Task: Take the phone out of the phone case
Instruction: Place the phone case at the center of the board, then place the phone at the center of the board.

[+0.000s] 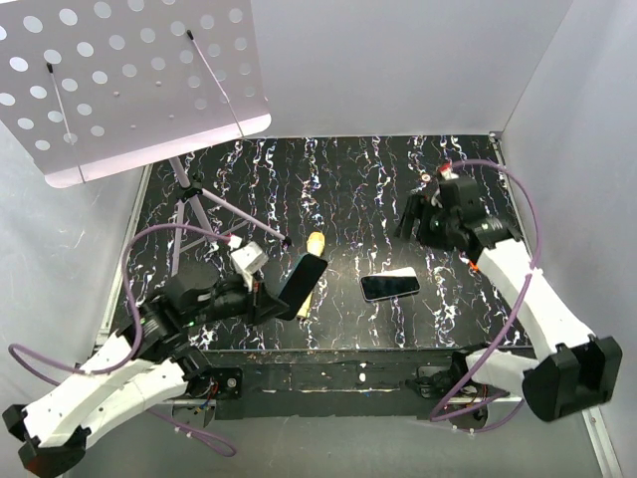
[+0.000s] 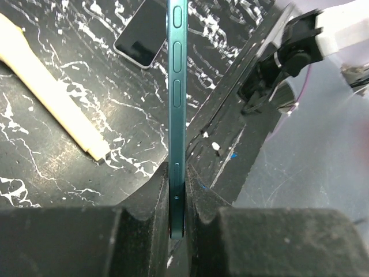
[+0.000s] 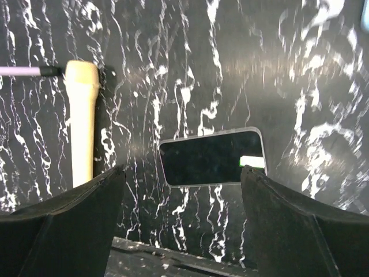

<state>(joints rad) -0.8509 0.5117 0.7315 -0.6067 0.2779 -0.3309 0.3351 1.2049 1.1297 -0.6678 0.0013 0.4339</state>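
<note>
My left gripper [image 1: 271, 296] is shut on a thin teal phone case [image 1: 302, 282] and holds it on edge above the table's front left. In the left wrist view the case [image 2: 176, 86] runs up edge-on from between my pads [image 2: 155, 193]. The phone [image 1: 390, 287], black screen up with a silver rim, lies flat on the black marbled table to the right of the case; it also shows in the left wrist view [image 2: 141, 32] and the right wrist view [image 3: 212, 157]. My right gripper [image 1: 410, 214] is open and empty, above and behind the phone.
A cream stick [image 1: 311, 267] lies on the table just behind the case; it also shows in the left wrist view [image 2: 52, 92] and the right wrist view [image 3: 81, 115]. A perforated white music stand [image 1: 129, 80] on a tripod [image 1: 199, 204] fills the back left. White walls enclose the table.
</note>
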